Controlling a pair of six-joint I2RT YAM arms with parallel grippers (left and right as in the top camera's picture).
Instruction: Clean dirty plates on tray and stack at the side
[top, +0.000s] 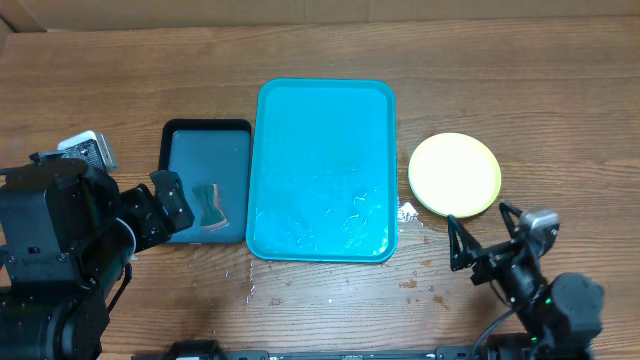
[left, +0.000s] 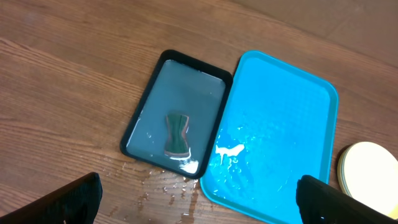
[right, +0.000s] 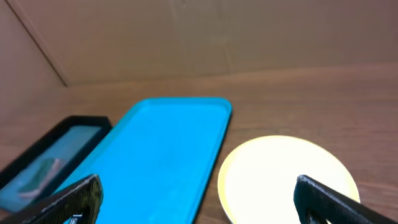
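The plates (top: 455, 175) sit stacked on the wooden surface (top: 300, 40), just right of the wet turquoise tray (top: 320, 130). The left fingers (left: 74, 200) and right fingers (right: 68, 202) are both spread wide, empty.

One turquoise tray (top: 322, 110) and one black tray (top: 207, 125) ahead of the left hand (top: 172, 200), with one sponge (top: 210, 205) in the black one. Ahead of the right hand (top: 483, 235), one stack of plates (top: 455, 175); only the top yellow-green plate shows, so the number stacked can't be told
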